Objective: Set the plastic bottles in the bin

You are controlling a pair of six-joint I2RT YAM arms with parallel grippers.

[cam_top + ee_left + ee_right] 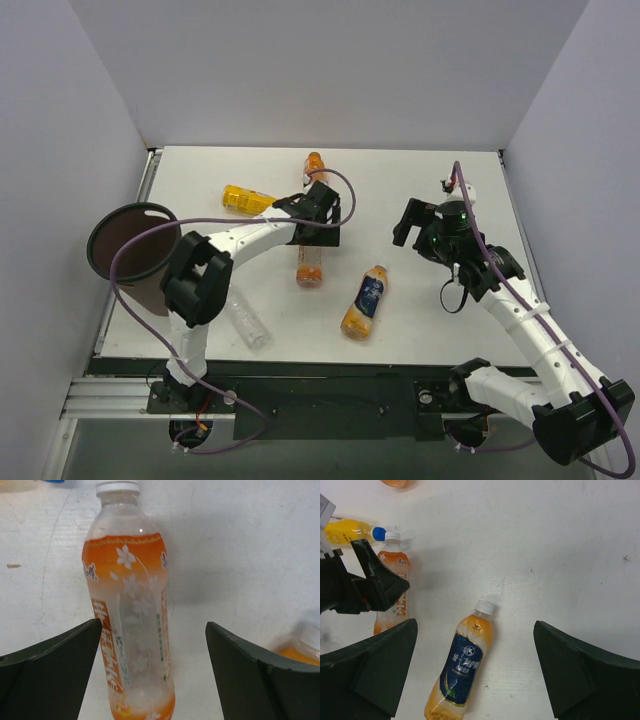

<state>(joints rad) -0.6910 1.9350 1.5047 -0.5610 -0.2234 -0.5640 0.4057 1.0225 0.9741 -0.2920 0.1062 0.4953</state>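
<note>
The brown bin stands at the table's left edge. Five bottles lie on the white table: a yellow one, a squat orange one, an orange flower-labelled one, a blue-labelled one and a clear one. My left gripper is open, low over the flower-labelled bottle, which lies between its fingers without touching them. My right gripper is open and empty, high above the bare table, behind and to the right of the blue-labelled bottle.
White walls close the table at the back and both sides. The left arm's purple cable loops over the bin's near side. In the right wrist view the left gripper covers part of the flower-labelled bottle, with the yellow bottle beside it.
</note>
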